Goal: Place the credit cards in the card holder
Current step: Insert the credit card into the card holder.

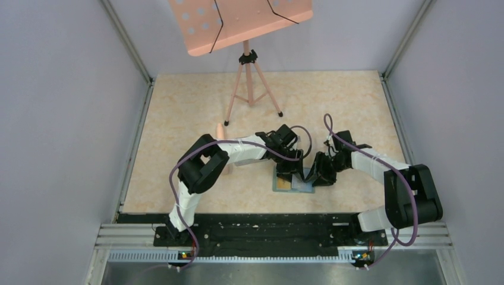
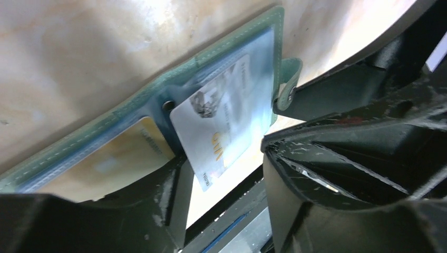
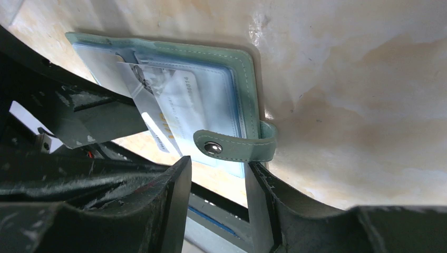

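The sage-green card holder (image 2: 113,116) lies open on the table, under both grippers (image 1: 283,186). A white-grey credit card (image 2: 226,121) sits slanted and partly inside its clear right sleeve, one corner sticking out toward me. An orange-yellow card (image 2: 116,158) fills the left sleeve. My left gripper (image 2: 226,190) is open, its fingers on either side of the white card's free corner without touching it. My right gripper (image 3: 219,179) is open just below the snap strap (image 3: 234,146), at the holder's (image 3: 248,79) right edge. The white card (image 3: 168,105) also shows in the right wrist view.
A pink music stand on a tripod (image 1: 249,77) occupies the back middle of the table. A small peach object (image 1: 221,130) lies partly under the left arm. Grey walls close in both sides, and a black rail (image 1: 261,228) runs along the near edge.
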